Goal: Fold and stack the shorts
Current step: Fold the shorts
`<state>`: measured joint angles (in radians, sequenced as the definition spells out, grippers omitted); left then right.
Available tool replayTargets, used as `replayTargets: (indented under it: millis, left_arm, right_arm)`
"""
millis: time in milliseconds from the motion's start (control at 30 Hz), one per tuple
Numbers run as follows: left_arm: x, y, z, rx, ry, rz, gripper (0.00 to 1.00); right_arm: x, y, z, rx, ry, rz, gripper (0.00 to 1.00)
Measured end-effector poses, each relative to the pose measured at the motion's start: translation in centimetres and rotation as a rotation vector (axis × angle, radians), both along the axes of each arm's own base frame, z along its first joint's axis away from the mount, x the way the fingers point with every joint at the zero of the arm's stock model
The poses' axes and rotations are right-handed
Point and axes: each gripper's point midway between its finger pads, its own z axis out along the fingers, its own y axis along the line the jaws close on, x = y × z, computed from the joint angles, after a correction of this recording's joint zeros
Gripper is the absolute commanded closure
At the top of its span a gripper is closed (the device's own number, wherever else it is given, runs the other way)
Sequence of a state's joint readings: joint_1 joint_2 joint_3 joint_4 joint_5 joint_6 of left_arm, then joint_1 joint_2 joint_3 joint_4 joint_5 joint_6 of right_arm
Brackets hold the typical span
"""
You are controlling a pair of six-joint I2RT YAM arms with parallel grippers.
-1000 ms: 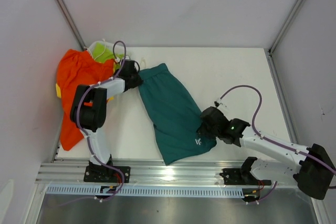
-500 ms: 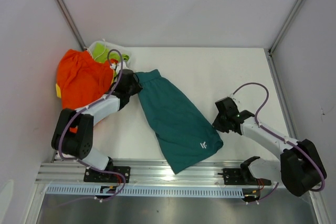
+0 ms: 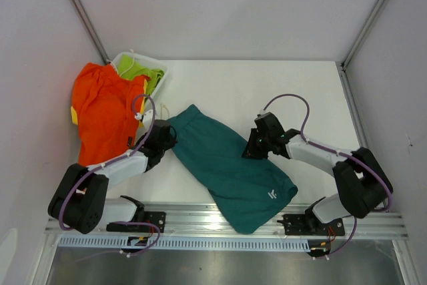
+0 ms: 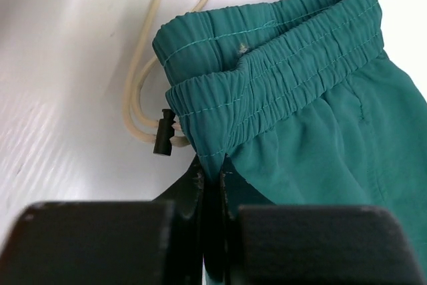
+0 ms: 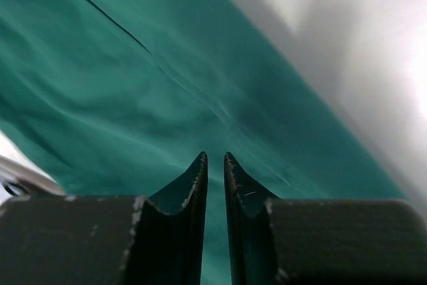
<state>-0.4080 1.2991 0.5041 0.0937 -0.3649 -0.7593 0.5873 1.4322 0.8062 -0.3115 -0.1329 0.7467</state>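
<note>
The teal shorts (image 3: 227, 165) lie spread on the white table, waistband at the upper left and hem near the front rail. My left gripper (image 3: 168, 139) is shut on the waistband's left corner (image 4: 212, 165). The white drawstring (image 4: 143, 85) and its black toggle (image 4: 163, 139) lie beside it. My right gripper (image 3: 251, 150) sits low at the shorts' right edge. Its jaws (image 5: 215, 157) stand a narrow slit apart over the teal cloth (image 5: 133, 65), with nothing pinched between them. The orange shorts (image 3: 103, 115) lie crumpled at the far left.
A white bin (image 3: 127, 56) in the back left corner holds a lime-green pair (image 3: 137, 70). A yellow sliver (image 3: 73, 115) shows under the orange cloth. Walls close in on the left, back and right, and the metal rail (image 3: 220, 221) runs along the front.
My left gripper pulled the waistband toward the front edge, and the teal shorts slid with it. My right gripper left the hem corner, swung out right, then came back onto the right edge.
</note>
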Motion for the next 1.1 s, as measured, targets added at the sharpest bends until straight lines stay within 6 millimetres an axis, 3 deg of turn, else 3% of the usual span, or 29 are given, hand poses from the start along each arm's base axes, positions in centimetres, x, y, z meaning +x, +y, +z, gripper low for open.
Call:
replayTargets:
  millis: [33,67,100,167,433,633,967,1100]
  left_arm:
    - [-0.4,0.3,-0.2,0.001,0.001,0.005,0.75]
    - [-0.7,0.4,-0.3,0.001,0.000,0.010,0.38]
    - [-1.0,0.6,-0.3,0.002,0.002,0.013,0.20]
    - [-1.0,0.7,-0.1,-0.002,-0.003,0.024,0.01]
    - [-0.4,1.7,0.2,-0.073,-0.028,0.022,0.01]
    - [-1.7,2.1,-1.0,-0.130,-0.057,0.004,0.01]
    - [-1.5,1.8,0.0,-0.175,-0.107,-0.002,0.01]
    - [-0.9,1.1,-0.5,-0.223,-0.106,-0.001,0.01]
  right_arm:
    - [-0.6,0.5,-1.0,0.003,0.028,0.024,0.82]
    - [-1.1,0.9,-2.1,0.003,0.058,0.044,0.82]
    - [-1.6,1.1,-3.2,0.000,0.089,0.057,0.82]
    - [-2.4,1.3,-4.7,0.002,0.139,0.075,0.82]
    - [-1.4,1.9,-4.7,0.027,0.108,0.123,0.82]
    - [-0.7,1.6,-4.7,0.013,0.091,0.157,0.82]
    - [1.3,-1.4,-4.7,-0.046,0.070,0.132,0.81]
    - [1.6,-1.9,-4.7,-0.061,0.066,0.132,0.80]
